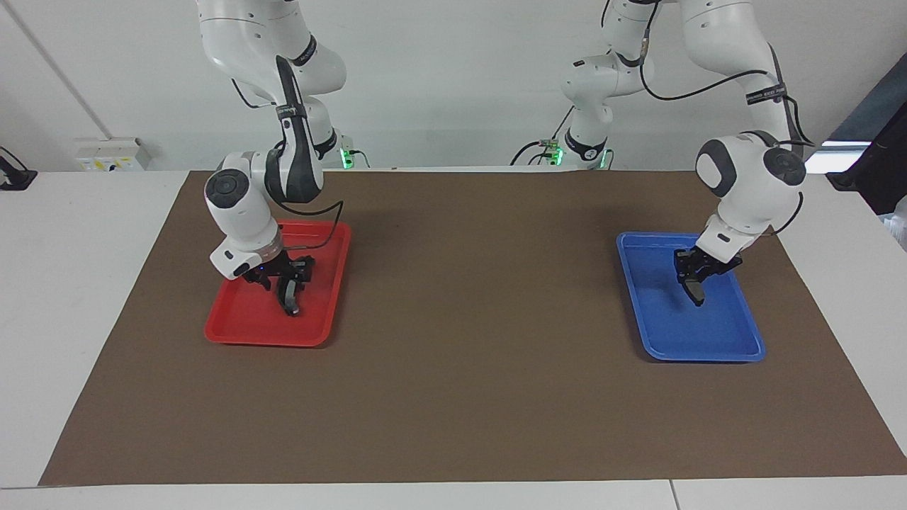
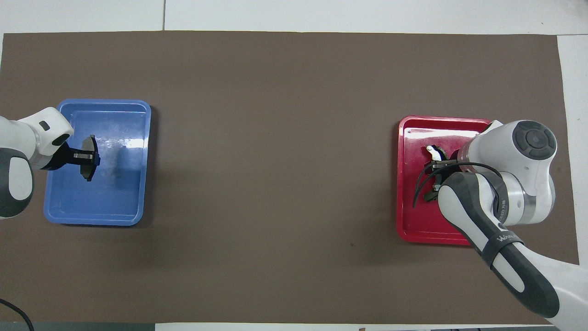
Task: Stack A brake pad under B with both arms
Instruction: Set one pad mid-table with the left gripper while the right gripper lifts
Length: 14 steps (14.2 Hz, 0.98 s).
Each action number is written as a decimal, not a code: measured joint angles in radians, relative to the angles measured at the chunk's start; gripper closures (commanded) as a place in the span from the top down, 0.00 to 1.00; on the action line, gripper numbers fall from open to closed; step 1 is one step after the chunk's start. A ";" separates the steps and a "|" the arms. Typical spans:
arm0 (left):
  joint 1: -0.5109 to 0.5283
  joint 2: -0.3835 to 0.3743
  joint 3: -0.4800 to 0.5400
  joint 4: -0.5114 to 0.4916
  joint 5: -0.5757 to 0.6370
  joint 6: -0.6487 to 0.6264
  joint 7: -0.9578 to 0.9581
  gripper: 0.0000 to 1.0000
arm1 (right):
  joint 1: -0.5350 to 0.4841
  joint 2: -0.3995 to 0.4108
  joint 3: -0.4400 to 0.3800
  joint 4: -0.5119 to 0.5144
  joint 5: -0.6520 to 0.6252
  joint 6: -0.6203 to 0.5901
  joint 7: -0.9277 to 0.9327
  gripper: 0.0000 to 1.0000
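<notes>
The A brake pad (image 1: pixel 699 292), short and dark grey, hangs edge-down just over the blue tray (image 1: pixel 708 340) at the left arm's end of the table. My left gripper (image 1: pixel 694 280) is shut on it. From overhead, the A brake pad (image 2: pixel 88 171) casts a shadow on the blue tray (image 2: pixel 119 202) beside the left gripper (image 2: pixel 85 157). B (image 1: pixel 291 304), the long black crescent with a light end, lies in the red tray (image 1: pixel 241 329) at the right arm's end. My right gripper (image 1: pixel 289 283) is down over its middle. Overhead, the right gripper (image 2: pixel 436 168) and wrist hide most of B (image 2: pixel 430 149) in the red tray (image 2: pixel 413 225).
A brown mat (image 1: pixel 468 354) covers the table between the two trays. White tabletop (image 1: pixel 64 283) borders it. A dark object (image 1: pixel 879 170) stands off the mat at the left arm's end, near the robots.
</notes>
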<state>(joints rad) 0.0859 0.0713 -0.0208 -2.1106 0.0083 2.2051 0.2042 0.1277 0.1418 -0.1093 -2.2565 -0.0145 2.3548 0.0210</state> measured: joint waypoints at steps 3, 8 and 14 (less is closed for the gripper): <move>-0.090 -0.021 -0.007 0.044 0.000 -0.061 -0.097 0.00 | -0.002 0.000 0.000 -0.001 0.000 0.000 -0.007 0.47; -0.284 -0.018 -0.015 0.046 0.000 -0.056 -0.319 0.00 | -0.002 -0.001 0.003 -0.001 0.000 0.000 -0.008 0.03; -0.566 0.064 -0.021 0.032 0.000 0.075 -0.626 0.01 | -0.002 -0.003 0.004 0.101 0.000 -0.106 -0.011 0.03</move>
<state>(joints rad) -0.4805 0.1352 -0.0419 -2.0789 0.0080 2.2799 -0.4221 0.1257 0.1383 -0.1058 -2.1551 -0.0145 2.2491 0.0104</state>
